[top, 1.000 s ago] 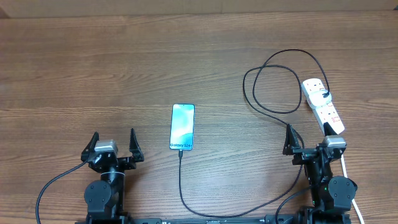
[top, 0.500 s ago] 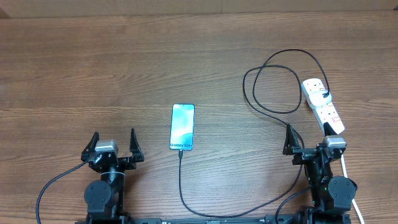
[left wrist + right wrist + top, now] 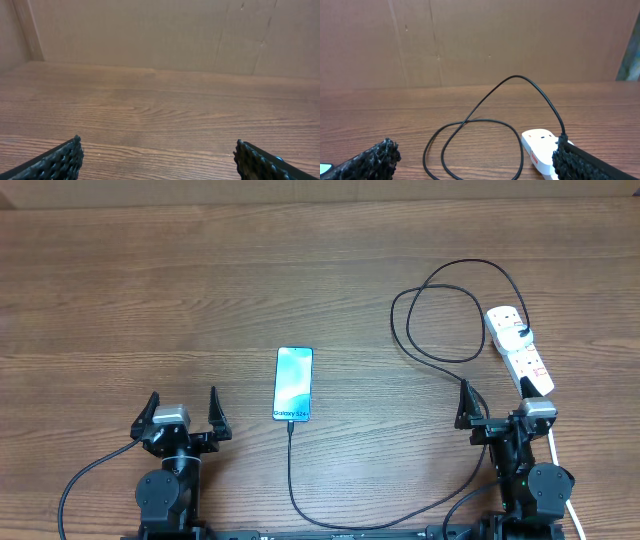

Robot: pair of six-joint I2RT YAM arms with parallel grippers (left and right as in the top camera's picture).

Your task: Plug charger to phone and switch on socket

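The phone (image 3: 293,383) lies face up in the middle of the table, its "Galaxy S24+" end toward me. The black charger cable (image 3: 290,480) runs from that end, its tip at the phone's edge, loops (image 3: 440,320) at the right and ends in a white adapter (image 3: 522,334) in the socket (image 3: 520,350). The loop (image 3: 470,145) and the socket's end (image 3: 540,150) show in the right wrist view. My left gripper (image 3: 183,412) is open and empty, left of the phone. My right gripper (image 3: 495,405) is open and empty, just in front of the socket.
A brown cardboard wall (image 3: 150,30) stands along the table's far edge. The socket's white cord (image 3: 560,470) runs down past my right arm's base. The charger cable lies on the table between the two arm bases.
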